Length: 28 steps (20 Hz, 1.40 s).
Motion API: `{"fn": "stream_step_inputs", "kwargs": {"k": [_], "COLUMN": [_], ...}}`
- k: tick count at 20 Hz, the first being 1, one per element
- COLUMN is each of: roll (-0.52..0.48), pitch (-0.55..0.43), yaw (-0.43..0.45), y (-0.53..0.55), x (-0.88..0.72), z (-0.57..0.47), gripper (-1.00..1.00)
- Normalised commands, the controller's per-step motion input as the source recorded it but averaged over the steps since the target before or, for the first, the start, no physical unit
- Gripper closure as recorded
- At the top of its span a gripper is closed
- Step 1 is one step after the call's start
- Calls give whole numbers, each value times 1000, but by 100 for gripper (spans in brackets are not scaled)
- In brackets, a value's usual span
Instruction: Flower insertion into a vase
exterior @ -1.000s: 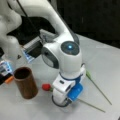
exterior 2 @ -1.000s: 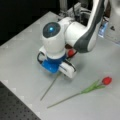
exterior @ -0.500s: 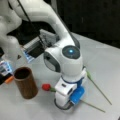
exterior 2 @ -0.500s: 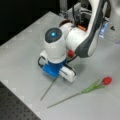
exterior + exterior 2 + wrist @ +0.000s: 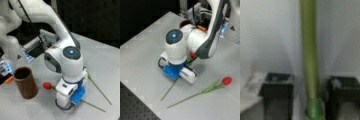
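Flower stem (image 5: 308, 50) flat on table (image 5: 270, 37), midway between fingers (image 5: 277, 90) of spread pincer (image 5: 310, 92); vase (image 5: 25, 82) upright nearby.

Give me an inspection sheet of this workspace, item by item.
Surface: pale grey table, flat; a dark perforated strip at a front view's bottom left.
Job's things: brown vase upright, mouth hollow, no flower in it. Two flowers lie on the table: one apart from the arm, one under the wrist.
Clutter: orange item beside the vase.
Gripper: gripper lowered to the table, its fingers apart on either side of a green stem.
Cables: black cable along the arm.
Surroundings: dark background; equipment behind the arm.
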Motion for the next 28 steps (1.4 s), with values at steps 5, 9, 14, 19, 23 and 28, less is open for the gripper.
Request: {"fn": "stream_step_inputs", "kwargs": {"k": [5, 9, 14, 19, 23, 28], "roll": [-65, -61, -75, -84, -59, -11], "pitch": [78, 120, 80, -18, -131, -180], "yaw": [137, 102, 54, 9, 3, -13], "y": [6, 122, 189, 116, 59, 97], "x": [-63, -260, -372, -361, -380, -482], "z": [133, 416, 528, 359, 294, 428], "gripper": [100, 100, 100, 100, 100, 100]}}
